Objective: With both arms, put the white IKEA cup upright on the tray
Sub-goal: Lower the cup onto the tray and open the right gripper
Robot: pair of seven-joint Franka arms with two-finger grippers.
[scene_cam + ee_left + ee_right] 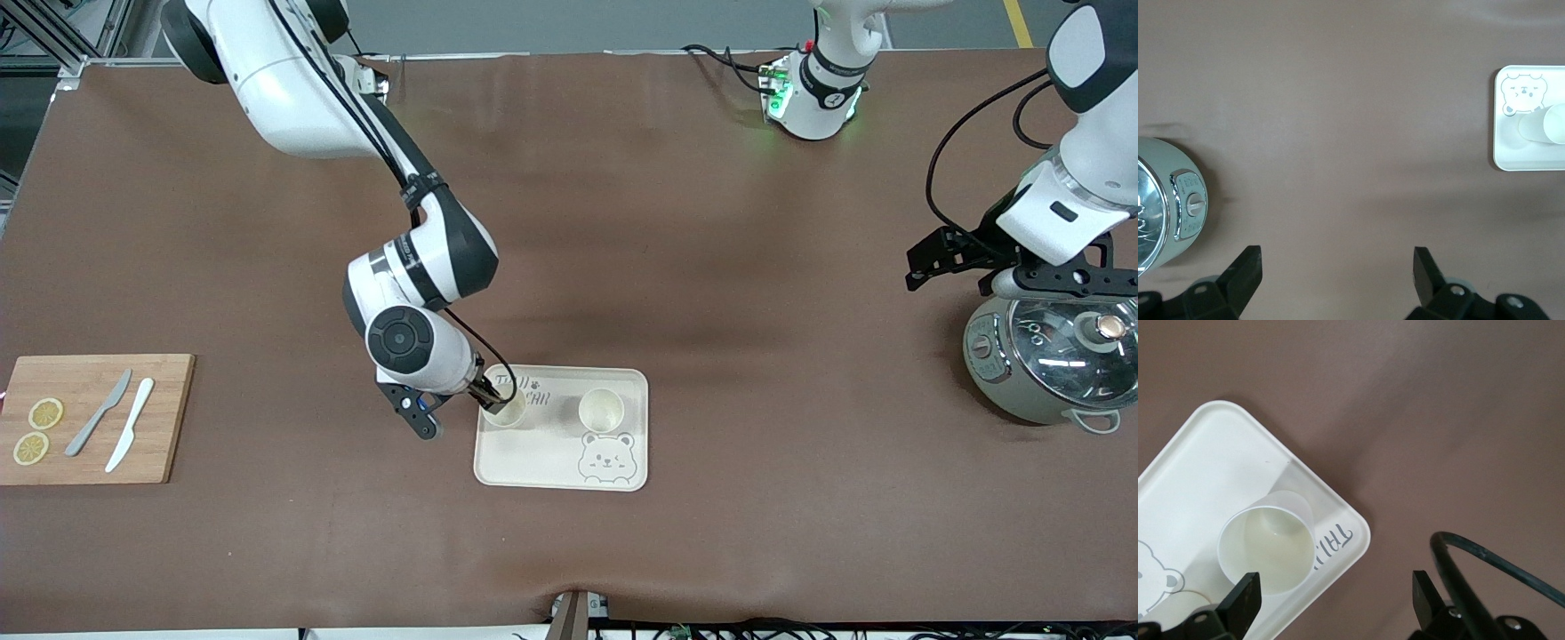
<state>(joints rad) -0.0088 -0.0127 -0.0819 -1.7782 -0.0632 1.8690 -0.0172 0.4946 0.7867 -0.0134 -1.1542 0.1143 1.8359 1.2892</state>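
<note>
**Two cups upright on tray; both grippers spread and empty**

The brown table [622, 222] carries all items. The right arm [418, 267] reaches from its base down to the tray; the left arm [1085, 160] waits over the pot at its own end of the table.

The rice-cooker-style pot [1053, 360], with glass lid, stands at the left arm's end. A wooden cutting board [89, 418] lies at the right arm's end, bearing two knives [116, 422] and two lemon slices [37, 431].

The cream tray [560, 462], printed with a bear, lies near the table's middle, toward the front camera. Two white cups stand upright on it, apart from each other: one cup [508, 407] at the corner by the lettering, toward the right arm's end, the second cup [601, 410] just above the bear drawing.

The right gripper [1331, 593] sits over the first cup, fingers spread, gripping nothing. The left gripper [1337, 267] hangs beside the pot, fingers spread wide, empty.
</note>
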